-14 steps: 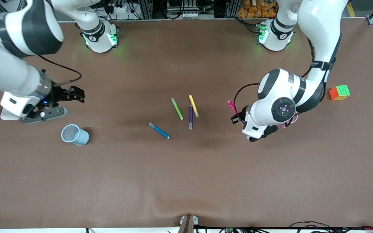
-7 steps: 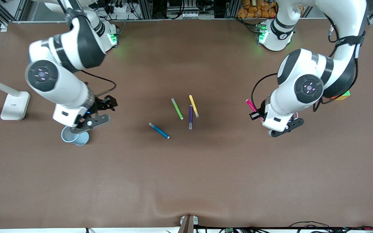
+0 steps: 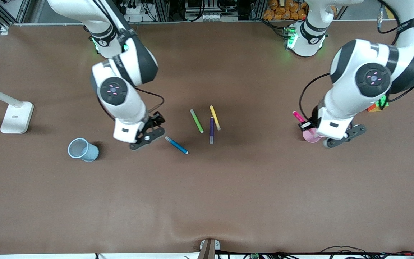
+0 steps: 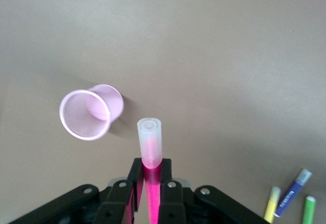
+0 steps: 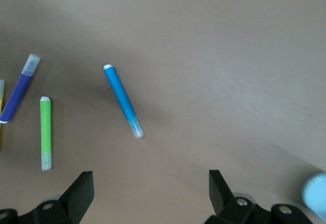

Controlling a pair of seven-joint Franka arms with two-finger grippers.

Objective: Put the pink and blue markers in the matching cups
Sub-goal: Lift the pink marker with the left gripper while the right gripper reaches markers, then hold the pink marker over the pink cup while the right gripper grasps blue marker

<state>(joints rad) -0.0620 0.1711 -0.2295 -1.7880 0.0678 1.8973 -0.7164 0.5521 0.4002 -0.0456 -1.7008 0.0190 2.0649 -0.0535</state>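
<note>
Pink cup [image 4: 91, 111], blue cup [image 3: 82, 150], both empty

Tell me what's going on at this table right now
Two robot arms are sorting markers into cups. The left pincer is shut on the pink marker, holding it just beside the pink cup, not yet in it. The right pincer hangs open over the table near the blue marker, which lies untouched. The blue cup stands toward the right arm's end.

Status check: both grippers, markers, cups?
Left gripper shut on pink marker, above pink cup. Right gripper open over blue marker. Blue cup upright, nothing blocking.
</note>
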